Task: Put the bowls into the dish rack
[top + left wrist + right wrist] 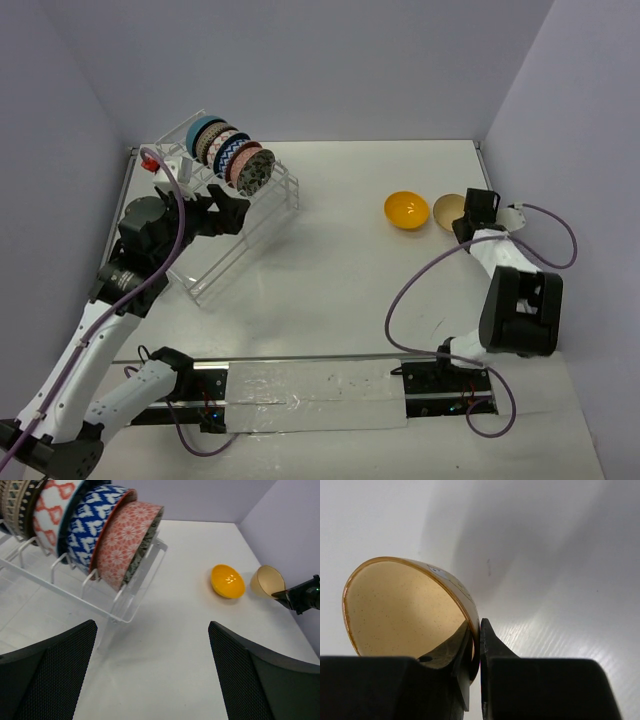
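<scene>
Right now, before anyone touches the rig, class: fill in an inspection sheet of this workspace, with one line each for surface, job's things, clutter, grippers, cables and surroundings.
Surface: white table, no spills seen.
Job's things: dish rack at far left holds a row of bowls standing on edge; orange-yellow bowl and tan bowl at far right, not yet racked.
Clutter: none seen.
Grippers: left gripper open, empty, near the rack; right gripper pinches the tan bowl's rim, bowl tilted.
Cables: purple cables loop off both arms.
Surroundings: plain lilac walls on three sides.
</scene>
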`<state>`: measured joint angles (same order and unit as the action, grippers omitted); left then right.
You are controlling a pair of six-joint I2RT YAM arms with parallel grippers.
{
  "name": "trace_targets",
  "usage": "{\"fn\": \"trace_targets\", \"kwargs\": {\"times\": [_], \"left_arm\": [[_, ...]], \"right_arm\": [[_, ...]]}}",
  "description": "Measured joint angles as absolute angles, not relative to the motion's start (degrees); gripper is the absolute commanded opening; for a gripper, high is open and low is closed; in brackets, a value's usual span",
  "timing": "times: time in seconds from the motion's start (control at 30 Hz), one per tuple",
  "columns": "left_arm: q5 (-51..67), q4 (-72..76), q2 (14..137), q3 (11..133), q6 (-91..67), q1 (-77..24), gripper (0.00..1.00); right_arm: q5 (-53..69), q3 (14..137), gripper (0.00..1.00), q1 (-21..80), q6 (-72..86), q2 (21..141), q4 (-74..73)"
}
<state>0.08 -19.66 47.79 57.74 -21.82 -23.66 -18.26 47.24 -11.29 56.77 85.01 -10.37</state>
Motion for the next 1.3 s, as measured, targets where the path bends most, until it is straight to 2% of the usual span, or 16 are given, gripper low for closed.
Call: {"fn": "trace_targets", "kwargs": {"times": [0.2,0.47,0.57,0.8,1.13,1.3], "left_arm": [[1.54,-19.25,51.42,60.66,-25.56,-28.36,0.99],[-5.65,-19.18,61.32,65.63,-28.8,-42.72,0.97],[-10.92,-19.57,65.98,68.38,-29.41,-48.12,0.95],[-23.83,-20.93,77.67,76.34,-29.61,-57.67,0.83],[-29.26,-20.64,84.9,78.89,-29.71,-59.2,0.68],[-30.17,-20.82,87.46,79.59,-29.85,-59.72,0.55]], "right_arm": [[-20.45,44.38,0.0,-4.84,51.68,69.17,-11.16],[-20.69,43.53,0.0,11.68,46.06,56.03,-10.87],[-21.12,43.55,0.0,16.05,45.47,55.07,-11.84],[-23.53,44.07,0.0,26.61,44.62,55.31,-16.03],[-28.25,45.87,0.0,35.22,44.16,55.79,-17.5],[-30.22,46.57,0.0,37.67,43.92,56.51,-17.63]]}}
